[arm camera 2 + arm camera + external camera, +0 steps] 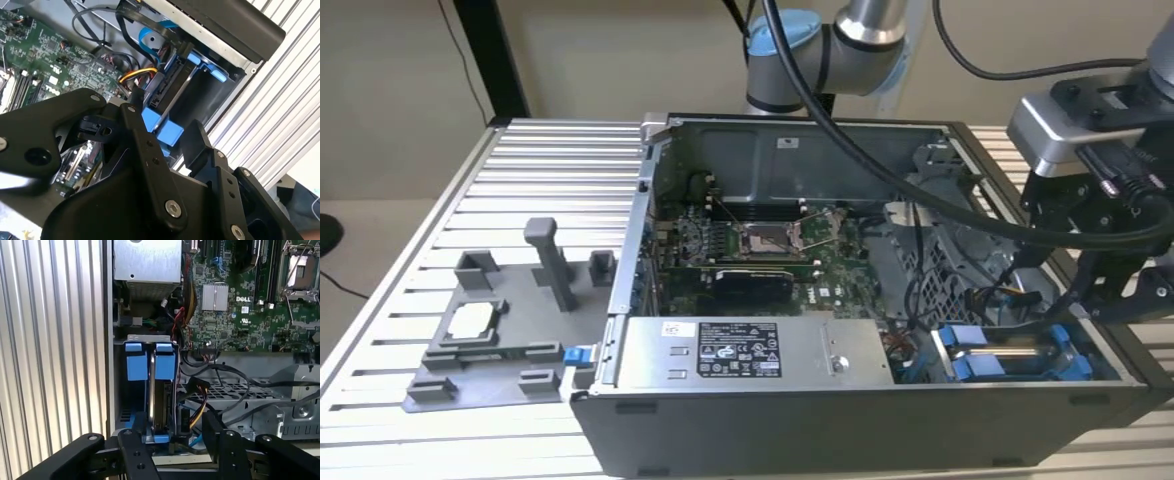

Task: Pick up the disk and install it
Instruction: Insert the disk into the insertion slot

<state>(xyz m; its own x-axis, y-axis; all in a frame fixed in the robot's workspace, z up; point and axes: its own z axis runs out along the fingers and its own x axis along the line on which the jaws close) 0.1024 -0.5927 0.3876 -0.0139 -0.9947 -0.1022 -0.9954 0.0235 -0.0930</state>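
I'm at the install step: my gripper (176, 424), jaws wide, straddles the disk (161, 397) standing in its bay (150, 338); seating likely needs a square push.

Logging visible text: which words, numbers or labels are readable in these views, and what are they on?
Label on the grey box: print too small to read.
Sticker on the case's back wall: too small to read.
White print on the motherboard: too small to read reliably.
No text can be quoted.
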